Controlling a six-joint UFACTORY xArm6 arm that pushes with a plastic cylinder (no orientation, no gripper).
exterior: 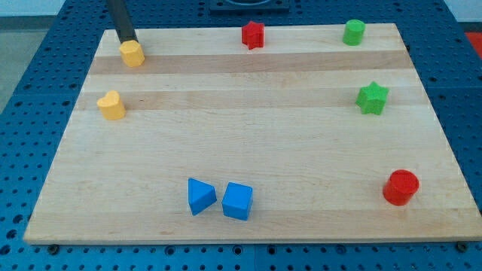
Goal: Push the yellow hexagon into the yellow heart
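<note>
Now wooden board [248,150] holds both task blocks near view's left edge. Yellow heart [111,105] lies below yellow hexagon [132,53], slightly left, apart. My tip [126,41] touches hexagon's top side; bare rod, grasping nothing. Push direction judged down.

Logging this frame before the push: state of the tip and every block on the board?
my tip: at the yellow hexagon's upper-left edge
yellow hexagon: top left, apart from heart
yellow heart: below hexagon, near left edge
red star: top centre
green cylinder: top right
green star: right side
red cylinder: bottom right
blue triangle: bottom centre
blue cube: just right of triangle
</note>
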